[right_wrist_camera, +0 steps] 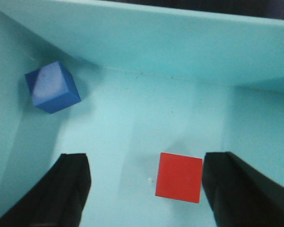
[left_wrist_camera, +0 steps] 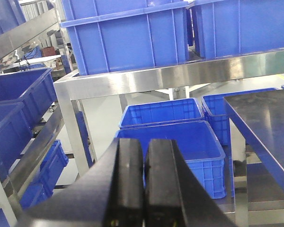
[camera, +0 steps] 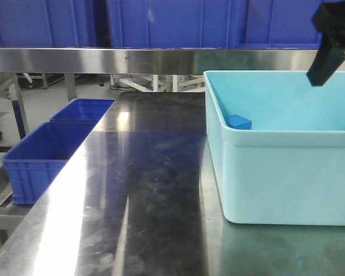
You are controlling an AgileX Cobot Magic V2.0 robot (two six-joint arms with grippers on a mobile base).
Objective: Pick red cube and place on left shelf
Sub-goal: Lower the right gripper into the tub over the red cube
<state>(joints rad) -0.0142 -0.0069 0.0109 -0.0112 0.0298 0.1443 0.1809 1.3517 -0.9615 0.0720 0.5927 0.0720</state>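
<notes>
The red cube lies on the floor of the light teal bin, seen only in the right wrist view. My right gripper hangs open over it, the cube sitting between the fingers and close to the right finger. In the front view the right arm dips over the teal bin at the top right; the red cube is hidden there by the bin wall. My left gripper is shut with nothing in it, off the table's left side, facing the steel shelf.
A blue cube lies in the bin's far left corner, also visible as the blue cube. Blue crates stand on the floor left of the steel table. More blue crates load the upper shelf.
</notes>
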